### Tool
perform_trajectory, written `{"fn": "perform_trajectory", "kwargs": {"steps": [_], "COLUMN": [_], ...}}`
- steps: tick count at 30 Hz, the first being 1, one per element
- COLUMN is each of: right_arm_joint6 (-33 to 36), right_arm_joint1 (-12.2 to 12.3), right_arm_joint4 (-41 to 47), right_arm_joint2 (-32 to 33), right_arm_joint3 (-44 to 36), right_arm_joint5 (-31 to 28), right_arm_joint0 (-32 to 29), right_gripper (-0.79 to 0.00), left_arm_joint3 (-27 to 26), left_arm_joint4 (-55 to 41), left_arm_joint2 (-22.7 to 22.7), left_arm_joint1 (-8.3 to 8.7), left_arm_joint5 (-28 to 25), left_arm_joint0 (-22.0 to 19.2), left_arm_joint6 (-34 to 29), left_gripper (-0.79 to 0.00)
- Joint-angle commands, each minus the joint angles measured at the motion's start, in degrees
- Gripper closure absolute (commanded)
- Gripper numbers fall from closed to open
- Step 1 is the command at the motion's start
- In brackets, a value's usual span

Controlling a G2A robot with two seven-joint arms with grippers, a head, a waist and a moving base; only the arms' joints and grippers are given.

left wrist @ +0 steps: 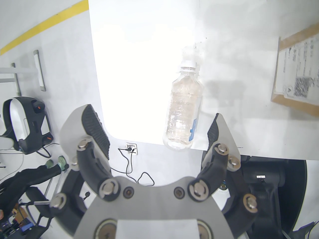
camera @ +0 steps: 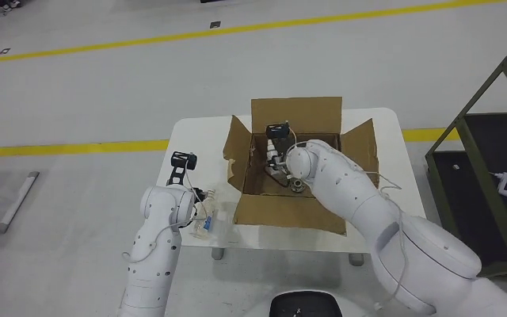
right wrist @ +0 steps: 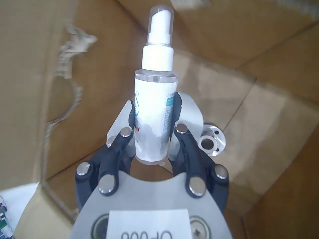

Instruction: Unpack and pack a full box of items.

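Box (camera: pixel 296 111) on table (camera: pixel 204 136), bottle (left wrist: pixel 183 108) lying left of it, flange (right wrist: pixel 211 143) inside box

Light: bright, even. Glare: worktop (left wrist: pixel 139 80) washed white toward its near edge, left wrist view. Distortion: wrist views bow at edges.

One table (camera: pixel 206 135), one cardboard box (camera: pixel 289 212), one clear water bottle (left wrist: pixel 183 108), one spray bottle (right wrist: pixel 154 100) — and what looks like one small metal flange (right wrist: pixel 211 143).
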Motion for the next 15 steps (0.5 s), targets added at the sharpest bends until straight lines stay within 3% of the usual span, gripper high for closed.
{"fn": "perform_trajectory", "kwargs": {"steps": [1,6,9,13,15], "right_arm_joint6": [0.6,2.9,3.8,7.9,10.8], "right_arm_joint1": [1.6,5.8,9.4,16.1,18.3], "right_arm_joint4": [0.2,-0.8,-2.4,-9.8,-12.9], "right_arm_joint2": [1.6,5.6,10.2,22.2,27.9], "right_arm_joint3": [-1.7,-10.0,-21.2,-50.8,-63.8], "right_arm_joint5": [-1.3,-0.2,3.4,10.6,11.8], "right_arm_joint0": [0.1,-1.8,-6.0,-20.2,-27.7], "right_gripper": [0.000,0.000,0.000,0.000,0.000], "left_arm_joint3": [0.0,0.0,0.0,0.0,0.0], "left_arm_joint4": [0.0,0.0,0.0,0.0,0.0], "left_arm_joint2": [0.0,0.0,0.0,0.0,0.0], "left_arm_joint1": [0.00,0.00,0.00,0.00,0.00], "left_arm_joint5": [0.0,0.0,0.0,0.0,0.0], "left_arm_joint0": [0.0,0.0,0.0,0.0,0.0], "left_arm_joint6": [0.0,0.0,0.0,0.0,0.0], "left_gripper": [-0.785,-0.785,-0.785,-0.785,-0.785]}}
